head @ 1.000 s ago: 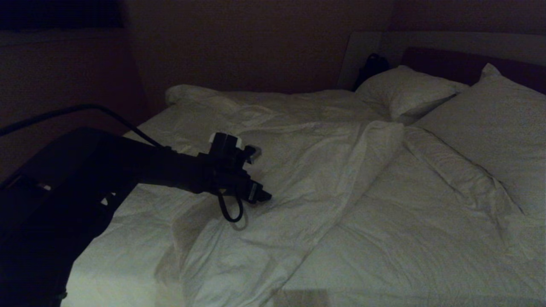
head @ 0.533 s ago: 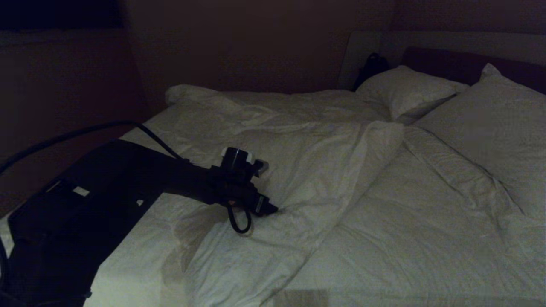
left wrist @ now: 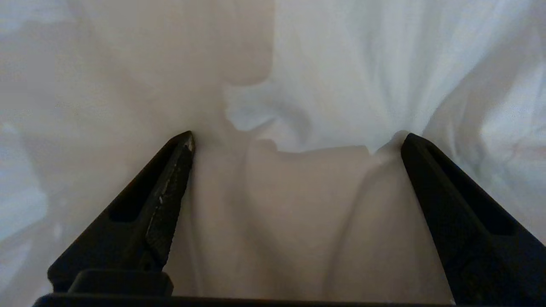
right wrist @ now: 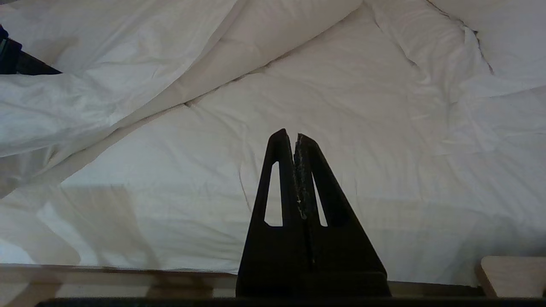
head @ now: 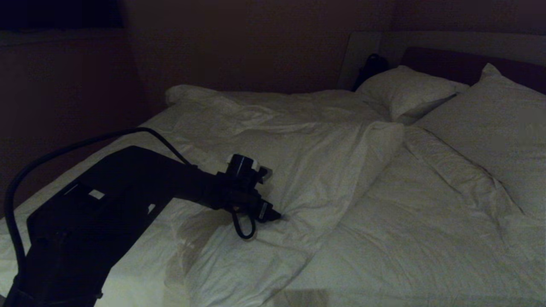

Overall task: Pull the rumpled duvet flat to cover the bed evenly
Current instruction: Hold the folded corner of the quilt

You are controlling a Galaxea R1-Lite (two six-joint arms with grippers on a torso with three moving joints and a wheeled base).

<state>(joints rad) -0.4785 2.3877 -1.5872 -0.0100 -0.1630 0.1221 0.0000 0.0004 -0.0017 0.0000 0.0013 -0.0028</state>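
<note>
My left gripper [left wrist: 297, 140] has its fingers spread wide and empty, tips pressing into the duvet [head: 298, 170], which lies bunched over the bed's [head: 426, 238] left half. Closing here, I risk pinching only a thin top fold that slips free, or catching the sheet [head: 405, 221] too. My right gripper [right wrist: 295, 137] hangs closed and empty at the near edge.

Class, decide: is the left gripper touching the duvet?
Touching. In the left wrist view, both fingertips of the open left gripper press into the duvet, with cloth puckered at each tip.
</note>
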